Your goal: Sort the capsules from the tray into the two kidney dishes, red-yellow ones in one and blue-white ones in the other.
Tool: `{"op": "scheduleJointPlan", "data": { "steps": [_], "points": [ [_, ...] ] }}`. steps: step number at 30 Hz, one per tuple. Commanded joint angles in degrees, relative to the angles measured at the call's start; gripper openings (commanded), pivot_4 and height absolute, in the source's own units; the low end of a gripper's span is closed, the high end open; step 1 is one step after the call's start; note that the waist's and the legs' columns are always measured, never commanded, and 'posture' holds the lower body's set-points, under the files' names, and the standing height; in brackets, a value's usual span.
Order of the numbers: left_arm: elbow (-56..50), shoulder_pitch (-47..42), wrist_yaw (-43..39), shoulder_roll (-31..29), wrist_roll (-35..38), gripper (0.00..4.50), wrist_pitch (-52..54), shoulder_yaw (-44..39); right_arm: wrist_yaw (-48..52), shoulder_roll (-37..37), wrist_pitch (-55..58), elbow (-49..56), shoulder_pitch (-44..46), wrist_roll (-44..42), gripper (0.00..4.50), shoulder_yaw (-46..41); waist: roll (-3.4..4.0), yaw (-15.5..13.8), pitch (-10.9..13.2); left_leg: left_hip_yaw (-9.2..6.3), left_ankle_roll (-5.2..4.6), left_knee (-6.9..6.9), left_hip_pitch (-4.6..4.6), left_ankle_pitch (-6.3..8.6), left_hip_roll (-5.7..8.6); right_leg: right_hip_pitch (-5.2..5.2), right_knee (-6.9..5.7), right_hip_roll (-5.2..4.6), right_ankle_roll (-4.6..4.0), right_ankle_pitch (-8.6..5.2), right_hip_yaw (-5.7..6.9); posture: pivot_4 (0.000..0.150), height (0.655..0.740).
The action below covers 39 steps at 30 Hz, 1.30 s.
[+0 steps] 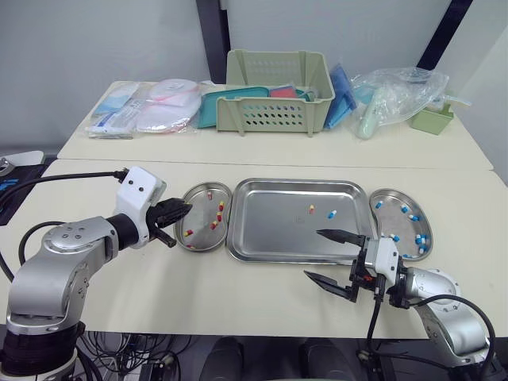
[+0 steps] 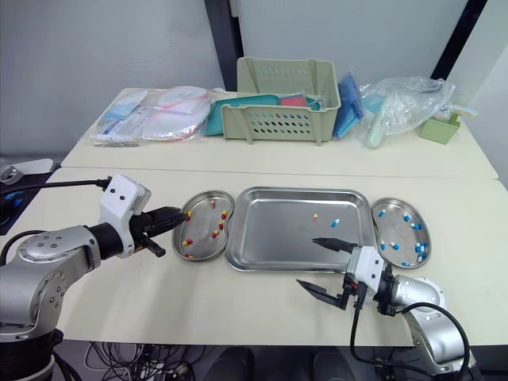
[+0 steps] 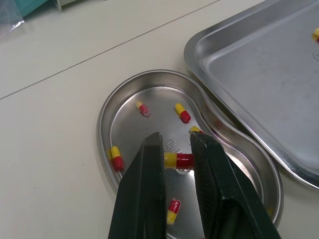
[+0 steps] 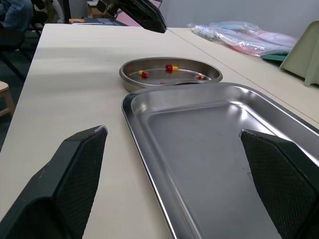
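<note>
Left gripper (image 3: 175, 144) clamped on red-yellow capsule (image 3: 178, 160), long axis spanning fingers, over left kidney dish (image 3: 154, 99). Likely next: release. Right gripper (image 1: 313, 252) fingers wide apart at tray (image 1: 278, 230) near edge. Blue-white capsule (image 1: 332, 213) lies at 1 o'clock, nearer right arm.

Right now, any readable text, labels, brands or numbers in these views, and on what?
No text reads legibly.
Left kidney dish: faint stamped mark on its floor, too blurred to read.
Packets on the back table: print too small to read.
Red-yellow capsule held in the left tool: no print visible.
</note>
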State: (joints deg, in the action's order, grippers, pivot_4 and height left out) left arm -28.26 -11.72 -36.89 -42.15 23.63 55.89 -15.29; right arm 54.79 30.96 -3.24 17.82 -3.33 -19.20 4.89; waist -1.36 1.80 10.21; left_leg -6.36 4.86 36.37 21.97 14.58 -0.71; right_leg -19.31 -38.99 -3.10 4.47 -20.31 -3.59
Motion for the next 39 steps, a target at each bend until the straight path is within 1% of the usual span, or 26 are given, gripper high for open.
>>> {"op": "scheduleJointPlan", "data": {
  "steps": [1, 10, 11, 19, 22, 26, 28, 29, 32, 35, 39],
  "points": [
    [0.3, -1.7, 1.3, -0.4, 0.6, 1.36, -0.4, -1.8, -0.3, -0.3, -0.5, 2.0, 0.5, -0.7, 4.50, 0.1, 0.00, 0.0, 0.0, 0.00, 0.00, 0.00, 0.00, 0.00, 0.00, 0.00, 0.00, 0.00, 0.00, 0.00, 0.01, 0.150, 0.7400],
    [1.3, -2.2, 3.0, -0.6, 0.1, 4.32, -3.2, -0.9, -0.4, -0.3, -0.4, 2.1, 0.4, -0.6, 4.50, 0.3, 0.00, 0.0, 0.0, 0.00, 0.00, 0.00, 0.00, 0.00, 0.00, -0.01, 0.00, 0.00, 0.00, 0.00, 0.00, 0.150, 0.7400],
    [1.3, -2.2, 3.1, -0.6, 0.2, 4.48, -3.3, -0.9, -0.4, -0.3, -0.3, 2.1, 0.3, -0.6, 4.50, 0.3, 0.00, 0.0, 0.0, 0.00, 0.00, 0.00, 0.00, 0.00, 0.00, 0.00, 0.00, 0.00, 0.00, 0.00, -0.01, 0.150, 0.7400],
    [1.4, -1.3, 2.7, -0.8, 0.7, 4.48, -4.8, -1.7, -0.8, 0.1, 0.2, 2.8, 0.4, -0.9, 4.50, 0.3, 0.00, 0.0, 0.0, 0.00, 0.00, 0.00, 0.00, 0.00, 0.00, -0.01, 0.00, 0.00, 0.00, 0.00, 0.00, 0.150, 0.7400],
    [1.3, -0.1, 1.4, -0.9, 1.8, 4.48, -6.4, -3.7, -1.2, 0.6, 0.8, 3.7, 0.3, -1.0, 4.50, -0.5, 0.01, 0.0, 0.0, 0.01, 0.00, -0.01, 0.00, 0.00, 0.00, -0.01, 0.00, 0.00, 0.00, 0.00, -0.01, 0.150, 0.7400],
    [4.0, 4.3, -1.4, -1.3, 2.0, 4.48, -12.5, -8.9, -3.5, 3.0, 5.2, 8.2, -1.7, -3.1, 4.50, -5.2, 0.06, 0.0, 0.0, 0.02, 0.00, -0.03, 0.00, 0.00, 0.00, -0.03, 0.00, 0.00, 0.00, 0.00, -0.02, 0.150, 0.7400],
    [5.3, 6.2, -2.8, 0.2, 4.9, 4.48, -13.6, -12.8, -4.3, 5.5, 8.7, 11.2, -5.3, -4.8, 4.50, -9.3, 0.06, -0.1, 0.0, 0.03, 0.00, -0.05, 0.00, 0.00, 0.00, -0.03, 0.02, -0.01, 0.00, 0.00, -0.03, 0.150, 0.7400],
    [6.5, 7.7, -3.3, 0.5, 5.3, 4.48, -14.7, -14.4, -4.6, 6.7, 10.0, 12.7, -7.5, -6.0, 4.50, -12.2, 0.05, -0.1, 0.0, 0.02, 0.00, -0.06, 0.02, 0.00, 0.00, -0.03, 0.04, -0.01, -0.01, 0.00, -0.02, 0.150, 0.7400],
    [11.5, 12.1, -4.1, 0.3, 3.1, 4.48, -19.9, -17.2, -5.1, 9.2, 12.7, 14.2, -13.2, -9.4, 4.50, -21.8, 0.05, -0.2, 0.0, 0.05, 0.00, -0.09, 0.02, 0.00, 0.00, -0.02, 0.07, -0.03, -0.01, 0.00, -0.03, 0.150, 0.7400],
    [18.8, 15.2, -5.2, -0.3, 1.3, 4.48, -25.8, -19.6, -3.4, 11.3, 13.4, 11.7, -18.2, -10.5, 4.50, -31.6, 0.03, -0.2, 0.0, 0.08, -0.01, -0.09, -0.05, 0.00, 0.00, 0.01, 0.04, -0.03, -0.01, 0.00, -0.05, 0.150, 0.7400],
    [28.3, 20.1, -8.1, -1.6, -1.2, 4.48, -32.9, -21.0, 0.0, 13.0, 12.6, 4.7, -23.3, -10.2, 4.50, -41.1, -0.02, -0.1, 0.0, 0.14, -0.01, -0.21, -0.10, 0.01, 0.00, 0.01, 0.08, -0.02, -0.02, 0.00, -0.08, 0.150, 0.7400]
  ]
}}
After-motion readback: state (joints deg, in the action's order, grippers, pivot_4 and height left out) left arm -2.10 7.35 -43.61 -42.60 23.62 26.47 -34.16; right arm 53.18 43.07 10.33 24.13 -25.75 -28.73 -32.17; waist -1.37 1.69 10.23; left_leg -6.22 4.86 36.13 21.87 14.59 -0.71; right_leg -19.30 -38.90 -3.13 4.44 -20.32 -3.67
